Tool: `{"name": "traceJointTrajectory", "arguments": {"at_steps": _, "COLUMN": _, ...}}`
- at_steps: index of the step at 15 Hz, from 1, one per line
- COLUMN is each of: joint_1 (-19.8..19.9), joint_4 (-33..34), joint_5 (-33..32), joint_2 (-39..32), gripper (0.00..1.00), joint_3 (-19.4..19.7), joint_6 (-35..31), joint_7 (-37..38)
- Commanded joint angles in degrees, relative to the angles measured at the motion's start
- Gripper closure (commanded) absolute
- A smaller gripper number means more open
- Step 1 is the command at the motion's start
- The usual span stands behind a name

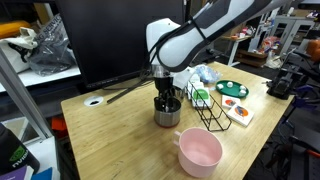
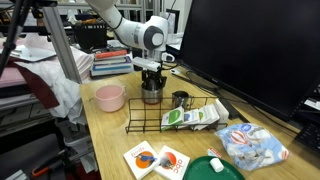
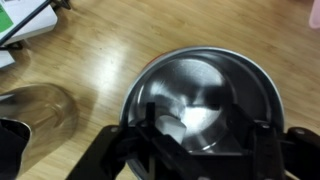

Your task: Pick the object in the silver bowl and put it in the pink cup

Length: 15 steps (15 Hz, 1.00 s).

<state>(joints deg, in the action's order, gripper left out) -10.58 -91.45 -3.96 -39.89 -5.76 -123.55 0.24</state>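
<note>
I see the pincer open, gripping nothing, down in the silver bowl, with the object between its fingers.

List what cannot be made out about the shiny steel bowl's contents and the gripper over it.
- Small pale whitish object: blurred in the wrist view, partly behind a finger of the gripper; its kind is unclear.
- Same object in both exterior views: hidden by the wall of the round steel bowl and the gripper.
- Fingertips: down inside the bowl in both exterior views; contact with the object cannot be told.
</note>
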Motion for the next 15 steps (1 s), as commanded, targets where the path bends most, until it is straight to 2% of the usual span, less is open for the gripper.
{"name": "traceJointTrajectory", "arguments": {"at_steps": 1, "joint_1": -0.84, "joint_4": 2.09, "joint_5": -1.33, "joint_2": -0.91, "gripper": 0.35, "joint_3": 0.85, "joint_6": 1.89, "joint_7": 0.50}}
{"name": "traceJointTrajectory", "arguments": {"at_steps": 2, "joint_1": -0.82, "joint_4": 2.16, "joint_5": -1.39, "joint_2": -0.92, "gripper": 0.54, "joint_3": 0.84, "joint_6": 1.90, "joint_7": 0.46}}
{"name": "traceJointTrajectory", "arguments": {"at_steps": 4, "joint_1": -0.76, "joint_4": 2.49, "joint_5": -1.52, "joint_2": -0.96, "gripper": 0.69, "joint_3": 0.85, "joint_6": 1.93, "joint_7": 0.36}}
{"name": "traceJointTrajectory", "arguments": {"at_steps": 8, "joint_1": -0.73, "joint_4": 3.05, "joint_5": -1.45, "joint_2": -1.30, "gripper": 0.82, "joint_3": 0.78, "joint_6": 2.20, "joint_7": 0.18}}
{"name": "traceJointTrajectory", "arguments": {"at_steps": 10, "joint_1": -0.72, "joint_4": 3.31, "joint_5": -1.42, "joint_2": -1.55, "gripper": 0.84, "joint_3": 0.76, "joint_6": 2.40, "joint_7": 0.14}}
{"name": "traceJointTrajectory", "arguments": {"at_steps": 14, "joint_1": -0.76, "joint_4": 4.09, "joint_5": -1.40, "joint_2": -2.23, "gripper": 0.79, "joint_3": 0.77, "joint_6": 2.92, "joint_7": 0.14}}
{"name": "traceJointTrajectory", "arguments": {"at_steps": 15, "joint_1": -0.77, "joint_4": 4.21, "joint_5": -1.38, "joint_2": -2.31, "gripper": 0.60, "joint_3": 0.77, "joint_6": 3.02, "joint_7": 0.16}}
